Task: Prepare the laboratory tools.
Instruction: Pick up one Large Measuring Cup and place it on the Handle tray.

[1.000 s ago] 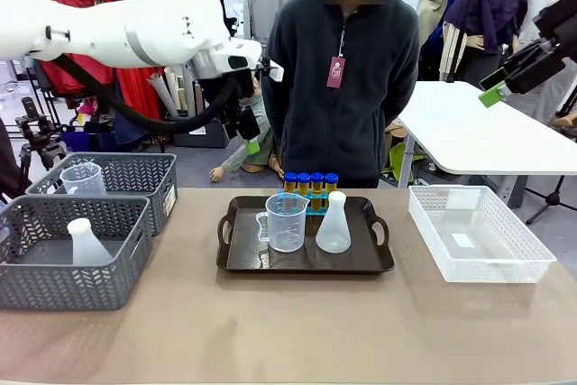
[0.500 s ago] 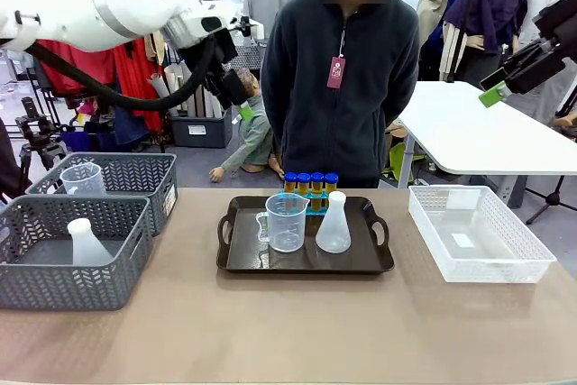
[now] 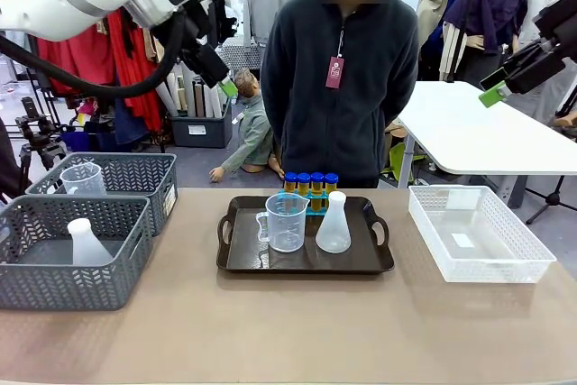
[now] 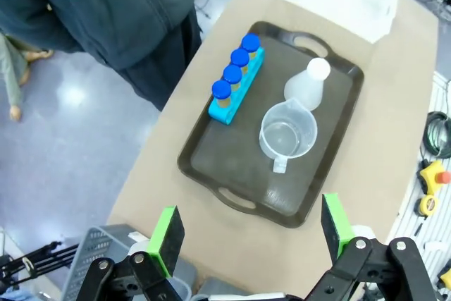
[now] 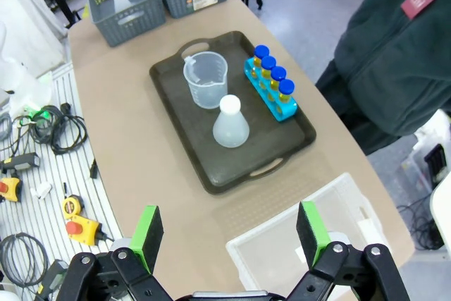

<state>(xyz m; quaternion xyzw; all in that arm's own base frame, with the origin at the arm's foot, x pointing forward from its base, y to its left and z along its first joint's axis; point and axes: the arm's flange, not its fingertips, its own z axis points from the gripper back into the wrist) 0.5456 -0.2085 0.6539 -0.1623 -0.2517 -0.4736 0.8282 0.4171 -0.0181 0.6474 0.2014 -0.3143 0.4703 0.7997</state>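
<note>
Up and back toward its own side goes the left arm over the last second, its left gripper [image 3: 219, 71] now high above the grey baskets, while the right gripper [image 3: 505, 78] hangs unchanged at the far right, well above the table. Both sets of fingers stand wide apart and hold nothing. On the dark tray [image 3: 242, 263] sit the measuring beaker [image 3: 286, 222] and the conical flask [image 3: 334, 224] side by side, with the blue rack [image 4: 236, 84] just behind them, its four amber tubes [image 3: 310, 183] upright and capped. By the look of it the set is laid out and little seems left — though a second flask [image 3: 87, 242] and a second beaker [image 3: 82, 177] rest in the grey baskets [image 3: 54, 290] at the left, and the white bin [image 3: 532, 270] at the right holds no tools. Room is generous: bare tabletop [image 3: 288, 331] in front of the tray and gaps on both its sides — the person [image 3: 341, 69] stands close behind the far edge.
</note>
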